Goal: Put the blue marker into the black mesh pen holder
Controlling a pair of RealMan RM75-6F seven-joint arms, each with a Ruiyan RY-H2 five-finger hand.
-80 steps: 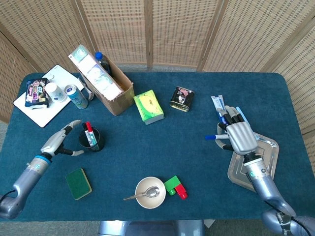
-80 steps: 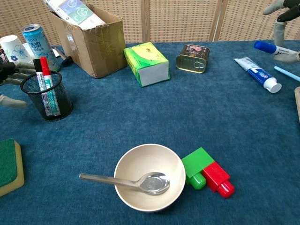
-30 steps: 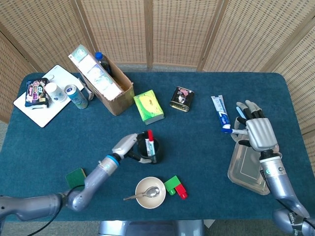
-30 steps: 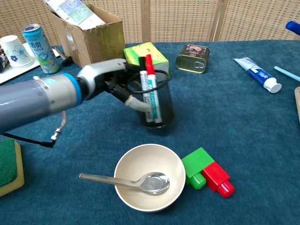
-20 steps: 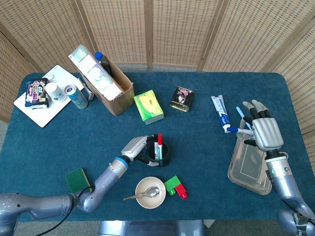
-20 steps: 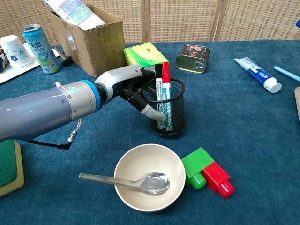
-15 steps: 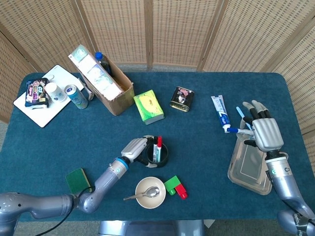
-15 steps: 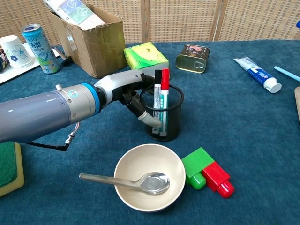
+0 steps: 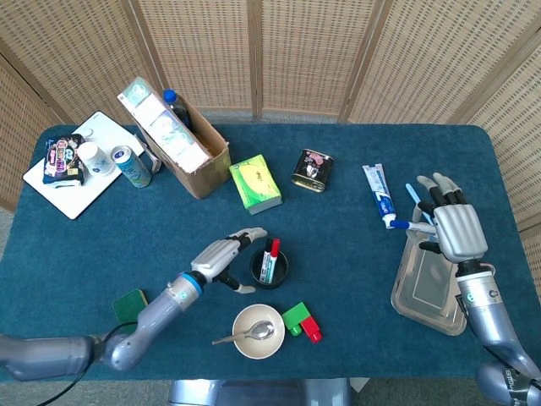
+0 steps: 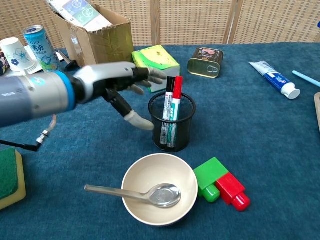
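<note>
The black mesh pen holder stands upright on the blue cloth behind the bowl, with a red and a black marker in it. My left hand hovers just left of the holder with fingers spread, apart from it and holding nothing. At the right, above the tray's edge, my right hand pinches the blue marker, whose blue cap points left. The chest view does not show the right hand, and only the tip of the blue marker's cap.
A bowl with a spoon and green and red blocks lie near the front. A metal tray, toothpaste and toothbrush are at the right. Tissue box, tin and cardboard box stand behind.
My left hand has let go of the pen holder and drawn back to the left with fingers spread. The holder stays upright. The right hand with the marker has moved a little to the right.
</note>
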